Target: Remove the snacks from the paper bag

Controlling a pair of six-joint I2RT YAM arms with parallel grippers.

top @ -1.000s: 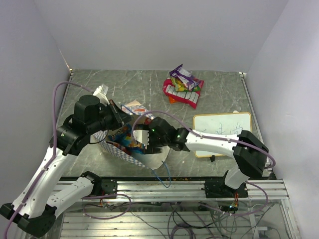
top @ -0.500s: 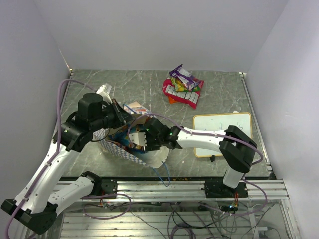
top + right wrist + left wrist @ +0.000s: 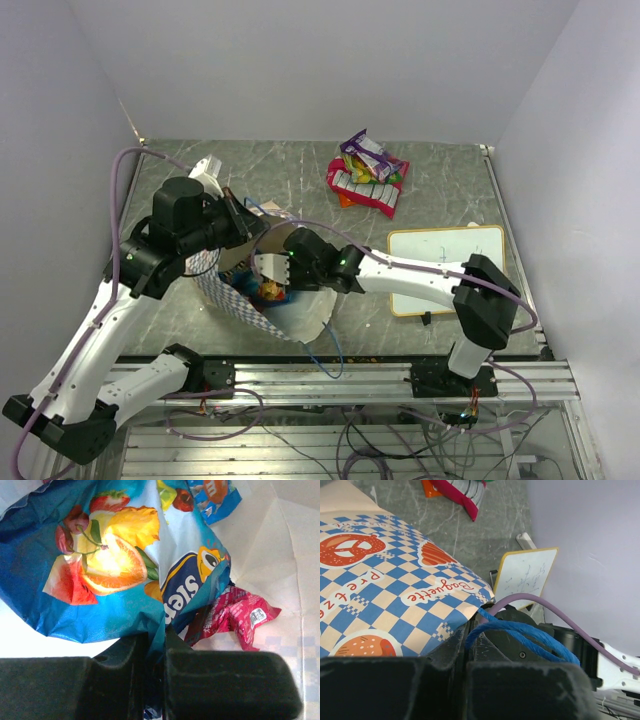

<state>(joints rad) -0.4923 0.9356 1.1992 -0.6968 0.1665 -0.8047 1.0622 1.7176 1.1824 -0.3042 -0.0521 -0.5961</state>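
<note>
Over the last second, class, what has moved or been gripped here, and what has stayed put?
The right tool closed inside the paper bag, where it is shut on a blue fruit-print packet. The left tool, shut on the blue string handle, drew the bag's rim slightly toward the far side. The snack pile and writing board stayed put.

paper bag (image 3: 395, 565): "Baguette", "Pretze" (cut off) | blue packet (image 3: 115, 605): "sie"

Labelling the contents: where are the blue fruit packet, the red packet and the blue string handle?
blue fruit packet (image 3: 107, 567), right wrist view, on its printed orange slice.
red packet (image 3: 235, 612), right wrist view, on its crinkled middle.
blue string handle (image 3: 530, 637), left wrist view, on the loop.
</note>
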